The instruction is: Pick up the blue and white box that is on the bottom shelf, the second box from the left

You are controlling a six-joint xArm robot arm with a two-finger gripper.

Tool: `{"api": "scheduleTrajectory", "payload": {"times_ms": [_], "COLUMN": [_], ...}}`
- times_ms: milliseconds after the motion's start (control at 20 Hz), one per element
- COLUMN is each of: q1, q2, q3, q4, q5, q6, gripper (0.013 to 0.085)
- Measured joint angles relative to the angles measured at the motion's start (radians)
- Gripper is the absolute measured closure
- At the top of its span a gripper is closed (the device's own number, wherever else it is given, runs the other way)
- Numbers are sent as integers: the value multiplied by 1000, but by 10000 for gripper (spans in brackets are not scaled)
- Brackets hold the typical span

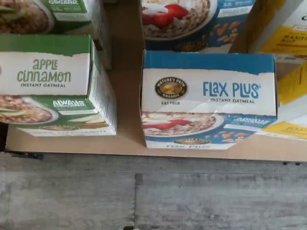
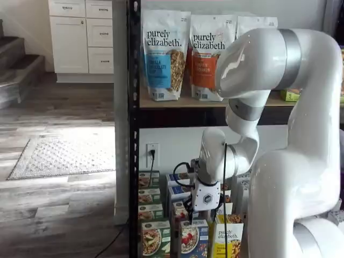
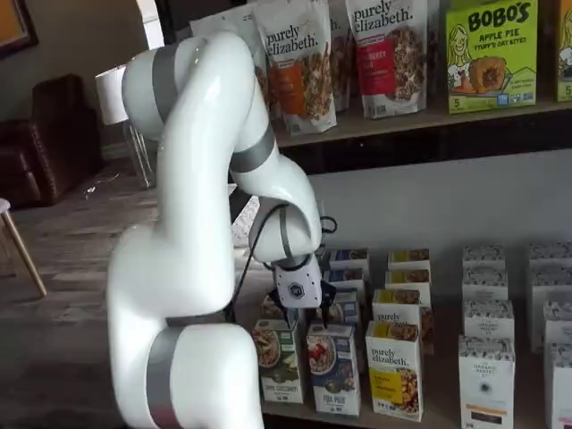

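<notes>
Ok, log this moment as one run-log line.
phase: approach | gripper: open, empty, above the blue and white box | box: upright, front row of the bottom shelf, beside green box

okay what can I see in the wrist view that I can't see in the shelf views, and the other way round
Only the wrist view: the box tops from above, with readable "Flax Plus" and "Apple Cinnamon" lettering.

Only the shelf views: the white arm, the pincer hanging above the front boxes, and the upper tier's purely elizabeth bags.

Shared: the blue and white box, the green box beside it, standing apart.
</notes>
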Motion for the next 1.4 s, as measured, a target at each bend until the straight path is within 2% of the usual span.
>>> {"api": "scheduleTrajectory", "payload": {"times_ms": [400, 600, 800, 1400], "q1": [-6, -10, -15, -20], "q2": [72, 108, 149, 300], "q3": [-72, -102, -146, -333], "q4": [-35, -34, -62, -47], "q5": [18, 2, 2, 35], "q6": [27, 22, 45, 25], "gripper": [130, 130, 130, 130]}}
